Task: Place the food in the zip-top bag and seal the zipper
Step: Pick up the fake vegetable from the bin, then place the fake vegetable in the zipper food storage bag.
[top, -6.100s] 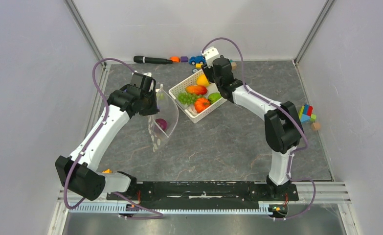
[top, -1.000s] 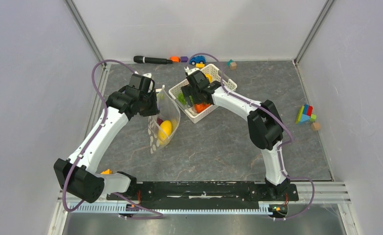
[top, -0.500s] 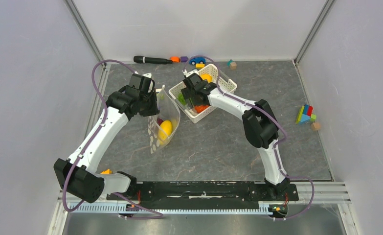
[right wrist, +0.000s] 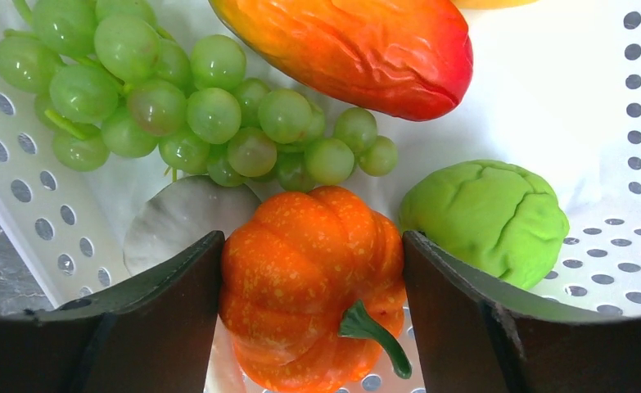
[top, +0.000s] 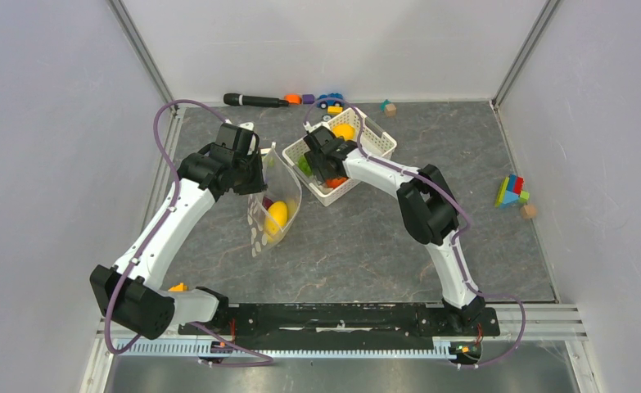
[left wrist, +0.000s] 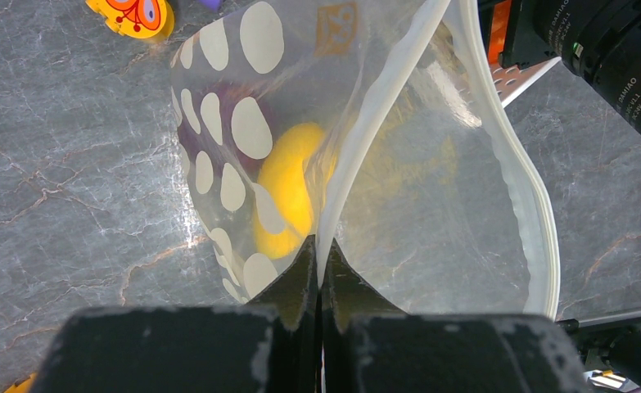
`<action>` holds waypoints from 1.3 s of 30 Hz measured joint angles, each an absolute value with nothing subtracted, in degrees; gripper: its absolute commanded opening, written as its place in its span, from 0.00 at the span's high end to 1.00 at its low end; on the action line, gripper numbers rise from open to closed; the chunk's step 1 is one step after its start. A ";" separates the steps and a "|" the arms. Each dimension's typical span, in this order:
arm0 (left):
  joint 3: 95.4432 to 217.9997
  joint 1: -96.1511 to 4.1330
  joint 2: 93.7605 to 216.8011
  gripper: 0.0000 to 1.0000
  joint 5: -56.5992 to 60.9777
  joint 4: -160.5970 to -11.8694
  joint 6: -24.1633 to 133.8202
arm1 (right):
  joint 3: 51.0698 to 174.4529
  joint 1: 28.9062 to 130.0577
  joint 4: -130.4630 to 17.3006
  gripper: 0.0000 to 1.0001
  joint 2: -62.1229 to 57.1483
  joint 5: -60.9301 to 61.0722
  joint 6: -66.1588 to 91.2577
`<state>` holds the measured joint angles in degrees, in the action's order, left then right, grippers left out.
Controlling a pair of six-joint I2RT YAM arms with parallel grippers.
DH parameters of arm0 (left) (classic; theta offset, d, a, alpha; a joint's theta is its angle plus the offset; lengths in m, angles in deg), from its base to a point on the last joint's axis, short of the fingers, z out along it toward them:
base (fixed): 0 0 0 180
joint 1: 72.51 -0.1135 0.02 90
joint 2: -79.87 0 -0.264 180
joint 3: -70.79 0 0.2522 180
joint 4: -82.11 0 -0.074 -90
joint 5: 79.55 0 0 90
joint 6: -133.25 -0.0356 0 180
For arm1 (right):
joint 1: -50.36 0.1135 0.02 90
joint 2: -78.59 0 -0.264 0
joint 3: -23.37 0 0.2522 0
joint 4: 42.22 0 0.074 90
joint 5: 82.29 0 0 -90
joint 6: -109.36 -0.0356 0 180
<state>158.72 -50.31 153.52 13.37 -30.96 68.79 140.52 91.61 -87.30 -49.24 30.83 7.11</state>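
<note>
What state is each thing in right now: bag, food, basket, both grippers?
clear polka-dot zip-top bag: held up by its rim, mouth open.
zipper strip: unsealed.
yellow toy fruit: inside the bag.
orange toy pumpkin: in the basket, gripped.
green toy grapes: lying in the basket.
white perforated basket: holding food.
left gripper: shut on the bag's rim.
right gripper: shut on the pumpkin.

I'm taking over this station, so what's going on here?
The left gripper pinches the mouth edge of the clear polka-dot zip-top bag, which gapes open with a yellow toy fruit inside. The right gripper is down in the white lattice basket, fingers flanking the orange toy pumpkin beside the green grapes; whether it grips yet is unclear.
</note>
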 measured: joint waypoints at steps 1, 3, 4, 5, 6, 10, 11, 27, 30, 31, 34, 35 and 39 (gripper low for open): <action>158.72 -50.31 153.52 0.98 13.37 -30.98 68.79 | 140.52 91.61 -87.30 0.43 -49.24 30.85 7.16; 158.72 -50.31 153.52 0.98 13.37 -30.96 68.79 | 140.50 91.61 -86.99 0.47 -49.24 30.87 7.20; 158.72 -50.31 153.52 0.98 13.37 -30.96 68.79 | 140.41 91.61 -86.55 0.48 -49.24 30.85 7.20; 158.72 -50.31 153.52 0.98 13.37 -30.96 68.79 | 140.35 91.61 -86.27 0.49 -49.19 30.87 7.20; 158.72 -50.31 153.52 0.98 13.37 -30.96 68.79 | 140.02 91.61 -85.70 0.49 -49.08 30.87 7.22; 158.72 -50.31 153.52 0.98 13.37 -30.96 68.79 | 137.81 91.61 -83.89 0.50 -47.77 30.80 7.22; 158.72 -50.31 153.52 0.98 13.37 -30.98 68.79 | 137.26 91.61 -83.45 0.50 -47.20 30.80 7.24; 158.72 -50.31 153.52 0.98 13.37 -30.98 68.79 | 121.59 91.61 -66.53 0.52 -26.22 25.49 9.65; 158.72 -50.31 153.52 0.98 13.37 -30.96 68.79 | 116.85 91.61 -61.33 0.54 -22.13 22.26 10.00; 158.72 -50.31 153.52 0.98 13.37 -30.96 68.79 | 115.04 91.61 -59.30 0.54 -20.65 21.01 10.15; 158.72 -50.31 153.52 0.98 13.37 -30.98 68.79 | 109.00 91.61 -52.57 0.55 -15.84 16.58 10.37; 158.72 -50.31 153.52 0.98 13.37 -30.96 68.79 | 107.65 91.61 -50.97 0.55 -14.70 15.37 10.41; 158.72 -50.31 153.52 0.98 13.37 -30.96 68.79 | 101.79 91.61 -42.86 0.55 -9.06 9.08 10.61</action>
